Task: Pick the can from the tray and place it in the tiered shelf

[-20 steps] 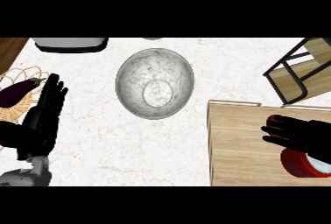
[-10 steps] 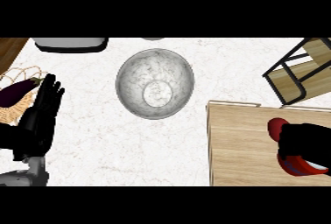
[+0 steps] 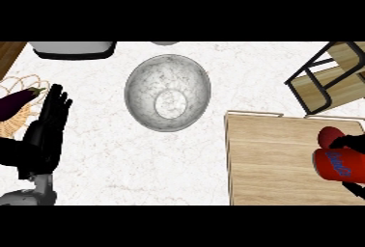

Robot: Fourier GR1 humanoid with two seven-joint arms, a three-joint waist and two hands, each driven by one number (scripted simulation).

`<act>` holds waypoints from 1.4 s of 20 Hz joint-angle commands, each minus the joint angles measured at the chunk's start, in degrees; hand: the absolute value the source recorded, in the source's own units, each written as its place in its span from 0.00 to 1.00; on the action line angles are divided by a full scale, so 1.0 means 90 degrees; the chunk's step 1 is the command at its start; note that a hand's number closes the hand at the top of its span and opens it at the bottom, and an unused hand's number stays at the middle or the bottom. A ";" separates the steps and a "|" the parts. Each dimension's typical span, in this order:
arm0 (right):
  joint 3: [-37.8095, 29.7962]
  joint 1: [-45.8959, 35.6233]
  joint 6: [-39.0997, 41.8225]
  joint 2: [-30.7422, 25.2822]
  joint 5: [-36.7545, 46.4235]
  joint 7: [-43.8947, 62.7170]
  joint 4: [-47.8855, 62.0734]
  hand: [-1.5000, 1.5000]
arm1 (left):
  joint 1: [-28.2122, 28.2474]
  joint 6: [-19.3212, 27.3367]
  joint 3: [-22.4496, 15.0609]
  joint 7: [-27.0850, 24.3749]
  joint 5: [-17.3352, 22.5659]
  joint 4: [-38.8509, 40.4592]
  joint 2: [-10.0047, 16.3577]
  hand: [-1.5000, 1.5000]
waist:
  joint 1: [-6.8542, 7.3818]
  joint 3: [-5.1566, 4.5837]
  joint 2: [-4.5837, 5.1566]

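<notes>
Can point(image 3: 333, 161) is being gripped over the tray point(image 3: 271, 159), right hand point(image 3: 351, 143) fingers curling round it. Placing in the shelf point(image 3: 321, 82) is remaining; left hand point(image 3: 50, 120) is resting open.

A kitchen worktop, seen from above. A white marble-veined counter top point(image 3: 143, 164) fills the view. Just right of the left hand point(image 3: 41, 140) and its straight fingers point(image 3: 57, 103) sits a round grey speckled dish point(image 3: 167, 91). Just left of those fingers, a dark purple aubergine point(image 3: 18, 102) lies in a pale wire basket point(image 3: 16, 123). The right hand point(image 3: 354, 142) curls round a red metal can point(image 3: 333, 163) above a light wooden tray point(image 3: 274, 159). A black-framed wooden tiered shelf point(image 3: 328, 82) stands beyond its fingertips.
</notes>
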 commanded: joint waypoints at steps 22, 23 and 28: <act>-0.4511 -0.0151 0.2969 -0.0969 -0.5066 0.2292 -0.0065 1.00 | 0.0188 -0.0144 -0.0061 -0.0303 -0.0221 0.0080 -0.0333 0.50 | 0.0035 0.0134 0.0076; -0.4555 -0.0330 0.2983 -0.0980 -0.5200 0.2639 -0.0284 1.00 | -0.0067 -0.0339 0.0246 0.0122 -0.0003 0.0006 -0.0011 0.50 | 0.0052 0.0136 0.0074; -0.4522 -0.0845 0.3010 -0.1336 -0.5191 0.2748 0.0495 1.00 | -0.0418 -0.0423 0.0311 0.0274 -0.0130 0.0221 -0.0097 0.50 | 0.0084 0.0142 0.0090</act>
